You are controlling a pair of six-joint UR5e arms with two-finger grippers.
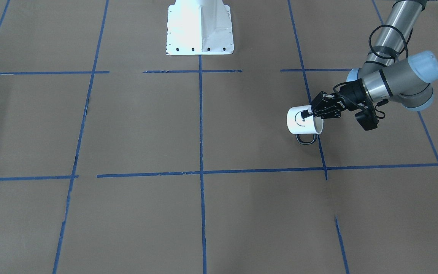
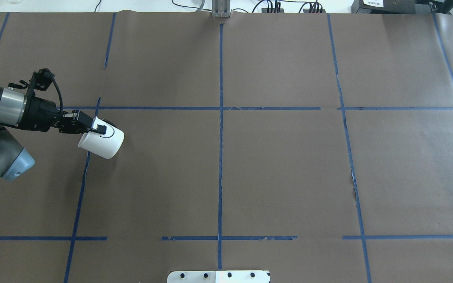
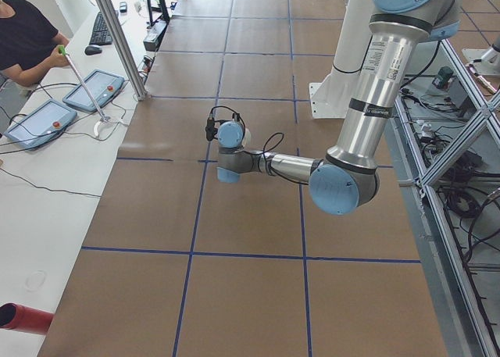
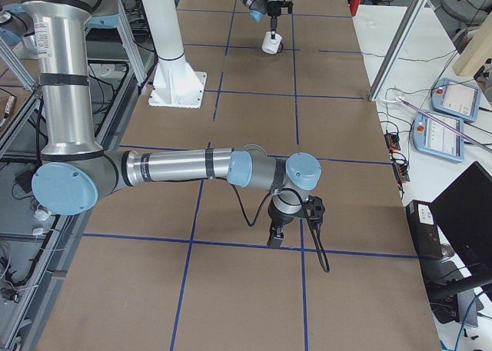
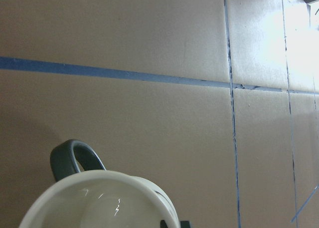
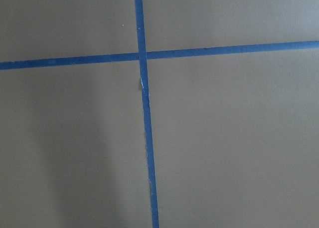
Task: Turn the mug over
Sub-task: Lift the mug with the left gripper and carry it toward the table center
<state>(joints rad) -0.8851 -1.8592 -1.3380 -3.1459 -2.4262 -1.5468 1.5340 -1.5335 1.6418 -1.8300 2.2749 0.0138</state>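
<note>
Mug (image 1: 302, 122) tilts in left tool (image 1: 309, 113), robot base (image 1: 200, 30) well apart.

Brown paper-covered table (image 2: 289, 177) with blue tape (image 2: 220, 157) grid, white side bench (image 3: 47, 208) alongside

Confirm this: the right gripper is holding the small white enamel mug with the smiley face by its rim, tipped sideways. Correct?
No, it is the left gripper that holds the small white enamel mug by its rim, tipped sideways. The overhead exterior view shows that arm entering from the left.
</note>
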